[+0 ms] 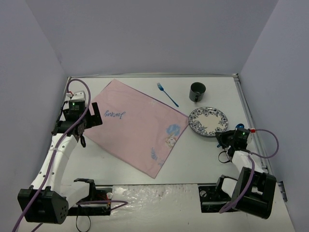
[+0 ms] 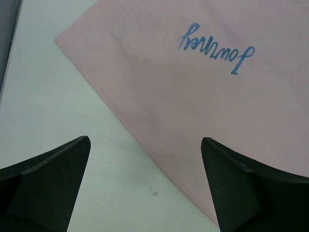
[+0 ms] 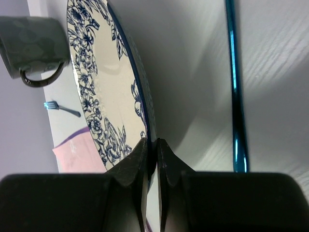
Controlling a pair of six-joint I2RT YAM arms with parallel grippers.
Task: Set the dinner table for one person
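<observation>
A: Rt jaws – state?
B: Clamped shut on the near rim of the plate (image 1: pixel 208 121); plate is seen at the right of the surface (image 1: pixel 203 160), mid-depth.
A: Where's it to be taken?
B: Likely left: pink cloth (image 1: pixel 137 125) is laid just beside it, long axis far-left to near-right. Rt arm is judged nearer; left jaws are spread wide open over the cloth's left edge.

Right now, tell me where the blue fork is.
In the top view the blue fork lies on the far side of the dinner table, between the pink cloth and the dark mug, beyond the plate.
</observation>
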